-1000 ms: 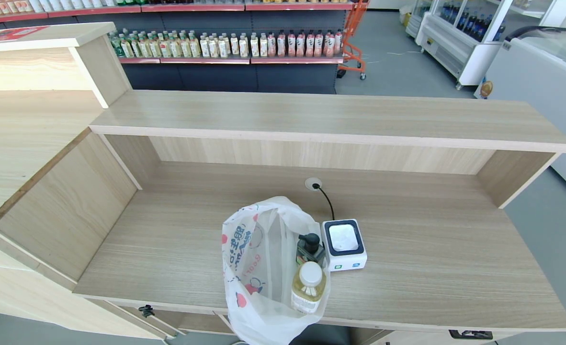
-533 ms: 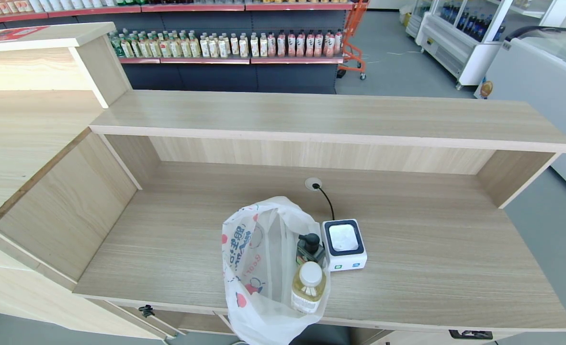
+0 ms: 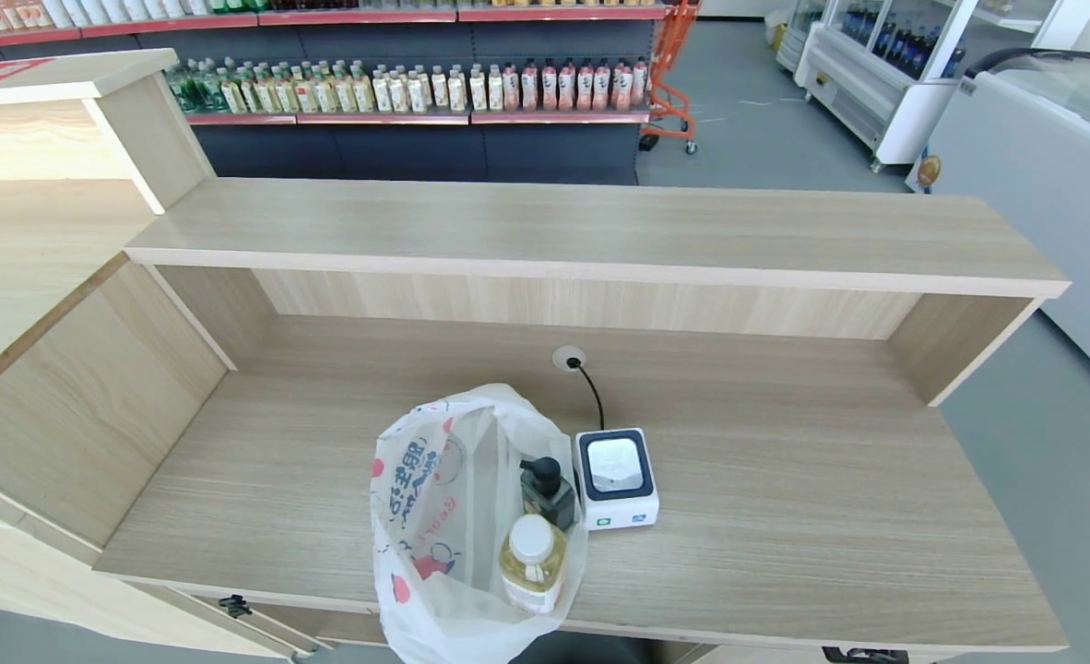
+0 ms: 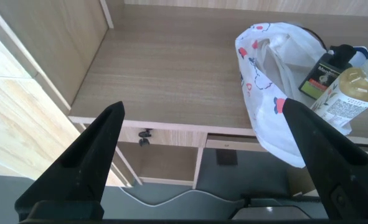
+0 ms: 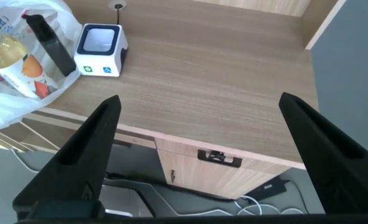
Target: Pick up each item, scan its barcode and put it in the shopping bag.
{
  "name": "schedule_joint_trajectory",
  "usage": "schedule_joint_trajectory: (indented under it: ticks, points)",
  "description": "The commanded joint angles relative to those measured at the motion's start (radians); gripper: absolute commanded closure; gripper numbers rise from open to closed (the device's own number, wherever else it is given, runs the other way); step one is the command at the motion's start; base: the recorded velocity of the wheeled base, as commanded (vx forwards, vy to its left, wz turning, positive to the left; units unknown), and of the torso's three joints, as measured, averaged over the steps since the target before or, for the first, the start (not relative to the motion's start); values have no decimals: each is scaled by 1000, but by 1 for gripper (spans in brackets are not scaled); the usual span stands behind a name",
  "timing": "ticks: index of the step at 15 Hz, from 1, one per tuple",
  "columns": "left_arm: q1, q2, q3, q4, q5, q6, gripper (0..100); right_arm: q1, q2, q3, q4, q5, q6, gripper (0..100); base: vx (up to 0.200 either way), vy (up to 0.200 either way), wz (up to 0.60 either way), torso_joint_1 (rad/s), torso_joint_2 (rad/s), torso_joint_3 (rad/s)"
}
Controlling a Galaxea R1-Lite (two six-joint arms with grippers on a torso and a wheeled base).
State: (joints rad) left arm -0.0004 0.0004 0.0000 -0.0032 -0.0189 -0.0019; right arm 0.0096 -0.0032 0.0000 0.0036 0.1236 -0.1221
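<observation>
**Both hands wide open, two bottles in the bag**

Hands first. The left hand [image 4: 202,107] is spread wide, with its two dark fingers [image 4: 87,165] far apart and nothing between them. It touches nothing. It hangs out in front of the worktop's [image 3: 785,516] near edge, on the bag's side. The right hand [image 5: 199,101] is the same: wide open, fingers [image 5: 78,162] well apart, gripping nothing and touching nothing. It also sits off the near edge, further to the robot's right than the scanner.

Counts:

- One bag [image 3: 425,516]. It's white plastic with red and blue print, and its mouth is open upward. It stands at the near edge of the worktop with its lower part drooping over the edge.
- Two bottles, both inside the bag with their tops up, on the side nearest the scanner. One is a dark pump bottle [image 3: 545,493]. The other is a yellow bottle [image 3: 533,572] with a white cap, and it sits nearer the robot. They're right up against each other.
- One scanner [image 3: 615,475]. It's a small white box with a dark-framed window facing up, just beside the bag on the robot's right. I can't tell whether the plastic actually touches it.
- One black cable [image 3: 589,392], running from the back of the scanner to a round hole [image 3: 568,358] in the worktop.
</observation>
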Motion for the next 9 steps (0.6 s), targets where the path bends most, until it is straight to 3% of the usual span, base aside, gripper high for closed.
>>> schedule_joint_trajectory:
  ticks: [1, 9]
  points:
    - [-1, 0, 0, 0, 1, -1, 0, 0, 3, 0, 1, 1, 1, 0, 0, 0, 0, 0, 0, 0]
    - [0, 0, 0, 0, 1, -1, 0, 0, 3, 0, 1, 1, 13, 0, 0, 0, 0, 0, 0, 0]
